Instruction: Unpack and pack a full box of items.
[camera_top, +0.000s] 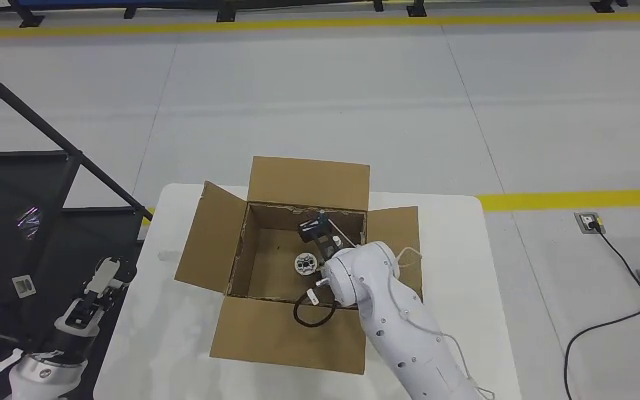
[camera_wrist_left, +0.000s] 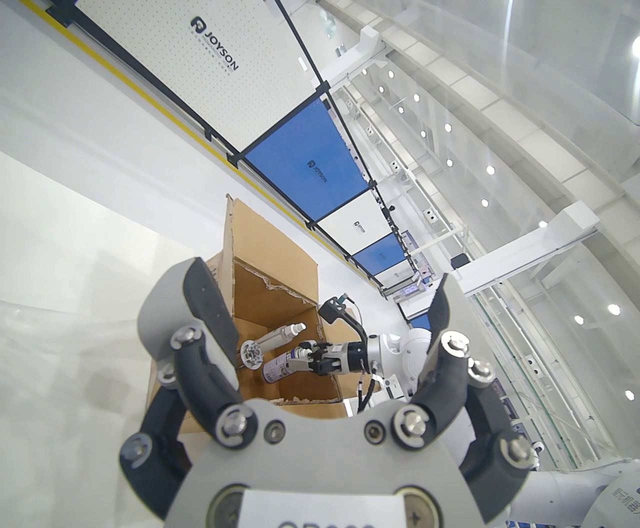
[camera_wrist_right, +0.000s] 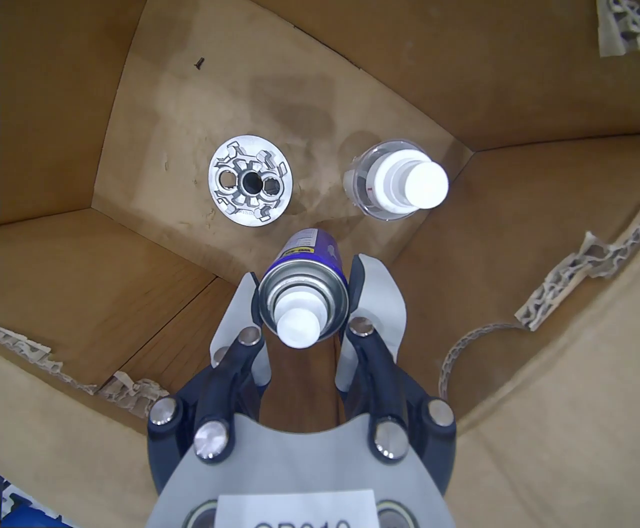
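An open cardboard box (camera_top: 308, 182) stands on the white table (camera_top: 455, 270). My right gripper (camera_wrist_right: 304, 300) is down inside the box (camera_wrist_right: 75, 100), shut on the top of an upright blue spray can (camera_wrist_right: 311, 257) with a white nozzle. Beside the can stand a clear bottle (camera_wrist_right: 400, 180) with a white cap and a round metal disc part (camera_wrist_right: 250, 181). The left wrist view looks from the side at the box (camera_wrist_left: 265, 250), the can (camera_wrist_left: 281, 366) and the right gripper (camera_wrist_left: 325, 362). My left gripper (camera_wrist_left: 320, 285) is open and holds nothing, off the table's left side (camera_top: 105, 275).
The box's four flaps are folded outward, with torn edges (camera_wrist_right: 560, 285) along the rim. A black cable (camera_top: 312, 310) loops from the right arm over the near flap. Bare tabletop lies to the left and right of the box.
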